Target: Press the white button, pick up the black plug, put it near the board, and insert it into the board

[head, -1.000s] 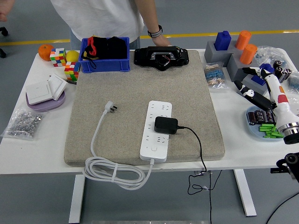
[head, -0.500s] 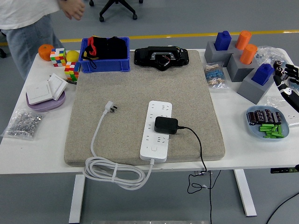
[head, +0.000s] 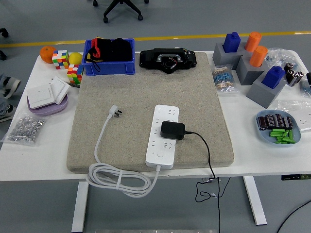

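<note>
A white rectangular table (head: 43, 162) fills the view, with no robot hand visible, so neither hand's grip can be told. At the near edge, a coiled white power cable (head: 116, 180) hangs partly over the table's lip. It runs from a long white power strip (head: 162, 136) lying lengthwise on a large beige felt mat (head: 126, 87) that covers the table's middle. The black plug adapter (head: 172, 130) sits seated in the strip, about midway along it, and its thin black cord (head: 206, 155) trails right and drops over the front edge. The strip's own white three-pin plug (head: 115, 112) rests loose on the mat to the left. Left of the mat lie a clear bag of small metal parts (head: 23, 128) and white wall switches on a lilac round tray (head: 46, 103). To the right is a pale blue dish of green and black pieces (head: 277, 130). Farther back stand a blue plastic bin (head: 109, 57), a black device (head: 167, 59), colourful puzzle cubes (head: 68, 65) and grey blocks with blue and orange pegs (head: 248, 58). Beyond lies grey floor with a yellow line (head: 194, 36).
</note>
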`<state>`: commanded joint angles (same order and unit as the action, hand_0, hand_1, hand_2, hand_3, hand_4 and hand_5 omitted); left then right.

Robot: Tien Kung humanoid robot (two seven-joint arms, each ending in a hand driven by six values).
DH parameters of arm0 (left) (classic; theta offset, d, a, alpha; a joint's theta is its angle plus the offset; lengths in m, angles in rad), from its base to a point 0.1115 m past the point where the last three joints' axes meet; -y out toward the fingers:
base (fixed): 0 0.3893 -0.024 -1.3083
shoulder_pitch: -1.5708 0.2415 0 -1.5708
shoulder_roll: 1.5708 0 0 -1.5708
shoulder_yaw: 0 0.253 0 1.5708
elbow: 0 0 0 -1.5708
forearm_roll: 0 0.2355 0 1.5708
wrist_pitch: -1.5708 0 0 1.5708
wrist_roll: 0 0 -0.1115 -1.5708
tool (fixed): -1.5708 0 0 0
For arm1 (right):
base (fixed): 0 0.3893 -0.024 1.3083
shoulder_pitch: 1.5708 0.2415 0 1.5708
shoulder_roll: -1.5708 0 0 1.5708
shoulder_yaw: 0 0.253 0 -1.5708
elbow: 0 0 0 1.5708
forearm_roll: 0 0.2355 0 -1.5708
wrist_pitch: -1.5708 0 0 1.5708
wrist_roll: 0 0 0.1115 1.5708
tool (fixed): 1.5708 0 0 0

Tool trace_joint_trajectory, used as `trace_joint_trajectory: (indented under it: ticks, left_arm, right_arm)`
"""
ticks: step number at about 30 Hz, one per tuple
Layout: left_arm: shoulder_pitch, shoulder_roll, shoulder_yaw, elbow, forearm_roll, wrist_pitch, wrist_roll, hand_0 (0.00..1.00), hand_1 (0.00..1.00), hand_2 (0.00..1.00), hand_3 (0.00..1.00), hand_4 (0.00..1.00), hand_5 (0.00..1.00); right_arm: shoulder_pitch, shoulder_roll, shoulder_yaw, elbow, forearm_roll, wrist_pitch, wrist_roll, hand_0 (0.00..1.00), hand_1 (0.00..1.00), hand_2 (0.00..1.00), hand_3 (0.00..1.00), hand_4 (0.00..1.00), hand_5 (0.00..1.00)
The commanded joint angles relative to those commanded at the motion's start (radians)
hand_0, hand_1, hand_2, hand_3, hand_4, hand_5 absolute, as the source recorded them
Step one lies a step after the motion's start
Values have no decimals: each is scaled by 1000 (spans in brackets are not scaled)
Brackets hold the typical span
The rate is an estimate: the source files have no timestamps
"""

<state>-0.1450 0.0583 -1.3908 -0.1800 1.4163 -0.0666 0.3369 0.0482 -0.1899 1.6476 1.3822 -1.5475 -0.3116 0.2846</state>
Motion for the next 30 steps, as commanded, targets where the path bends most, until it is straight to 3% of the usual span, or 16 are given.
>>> trace_joint_trajectory:
  ticks: [1,2,7,8,13,14,19,20,30]
  left_arm:
    - [0,0,0,0,0,0,0,707,663,588,681,640,288]
    - [1,0,1,0,0,0,0,707,663,589,681,640,288]
    - [4,1,0,0,3,-2,0,707,663,589,681,640,288]
    - [5,1,-1,0,4,-2,0,708,663,589,682,641,289]
    - [7,2,-3,0,7,-2,1,708,663,589,682,641,289]
    - [8,2,-3,0,7,-2,1,708,663,589,681,642,289]
    - [7,0,-4,0,6,-2,1,708,663,589,681,642,289]
    - [7,0,-3,0,4,-2,0,708,663,589,681,644,288]
    - [5,-1,-9,0,2,0,-1,708,662,589,681,646,288]
  right_arm:
    - [0,0,2,1,1,0,1,284,203,310,750,962,727]
    - [-2,0,5,2,3,-2,2,88,93,194,730,966,727]
    - [-5,2,12,3,4,-5,6,88,93,194,730,966,727]
    - [-6,3,12,3,4,-6,7,2,33,120,720,968,728]
    - [-9,3,11,5,12,-17,25,2,33,120,720,968,728]
    - [-9,2,10,4,13,-17,28,2,2,16,135,976,730]
    - [-9,3,6,3,33,-30,57,2,2,16,135,976,730]
    - [-9,4,7,3,34,-31,61,2,2,2,2,976,690]
    - [-8,3,7,3,38,-34,69,2,2,2,2,977,687]
